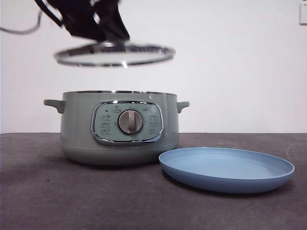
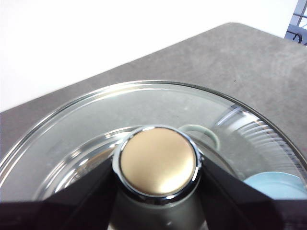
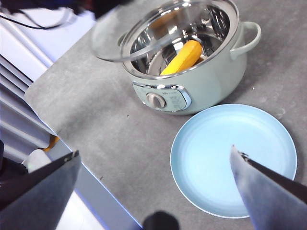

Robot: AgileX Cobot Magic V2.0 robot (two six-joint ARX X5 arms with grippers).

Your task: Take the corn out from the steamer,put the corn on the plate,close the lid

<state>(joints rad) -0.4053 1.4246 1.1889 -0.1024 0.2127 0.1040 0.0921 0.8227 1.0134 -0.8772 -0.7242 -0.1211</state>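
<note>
one steamer, lid, plate, seemingly one corn

You're looking at a lab-style test bench: a bare grey tabletop against a plain white wall, with loose black cables trailing.

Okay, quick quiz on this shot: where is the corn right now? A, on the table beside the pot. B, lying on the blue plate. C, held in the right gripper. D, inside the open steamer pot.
D: the right wrist view shows the corn lying inside the steamer, while the plate is bare and the left gripper holds the lid up above the pot.
</note>
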